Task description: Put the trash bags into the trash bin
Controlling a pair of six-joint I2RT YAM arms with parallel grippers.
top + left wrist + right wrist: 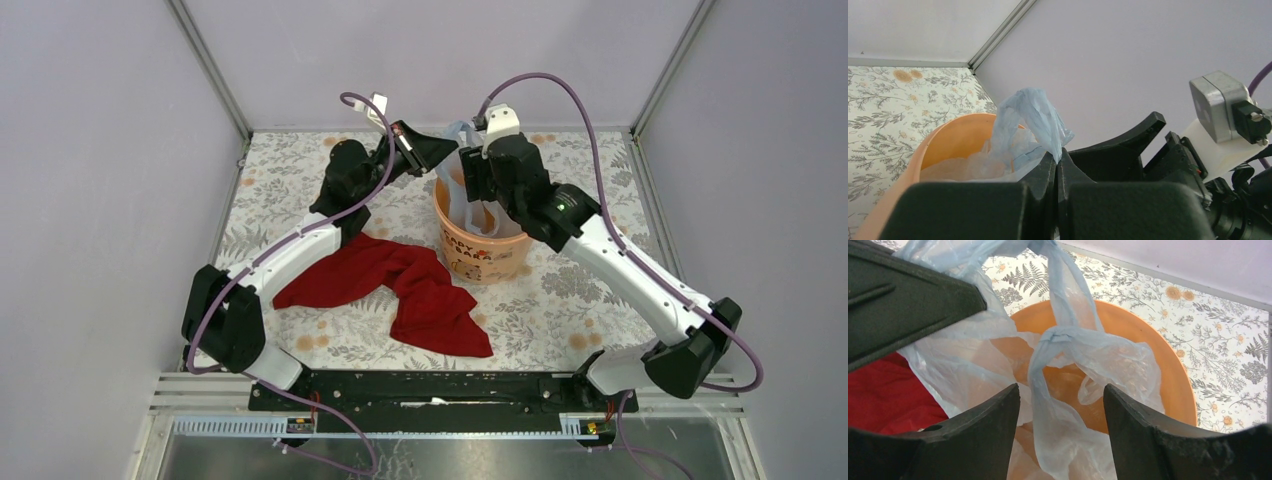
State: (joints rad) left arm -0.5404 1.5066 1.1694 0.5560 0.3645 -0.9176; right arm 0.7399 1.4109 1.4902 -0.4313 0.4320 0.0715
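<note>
The pale-blue trash bag (463,135) hangs over the orange trash bin (483,252), its lower part inside the bin. My left gripper (447,149) is shut on the bag's top edge above the bin's far left rim. In the left wrist view the closed tips (1058,156) pinch the film (1030,115) above the bin (950,142). My right gripper (470,188) is open over the bin's mouth. In the right wrist view (1060,388) a twisted strand of the bag (1068,340) hangs between its jaws, ungripped, with the bin's rim (1175,385) below.
A large red cloth (400,285) lies on the floral tabletop just left of and in front of the bin, and shows in the right wrist view (883,400). Pale walls and metal frame posts (215,75) enclose the table close behind the bin.
</note>
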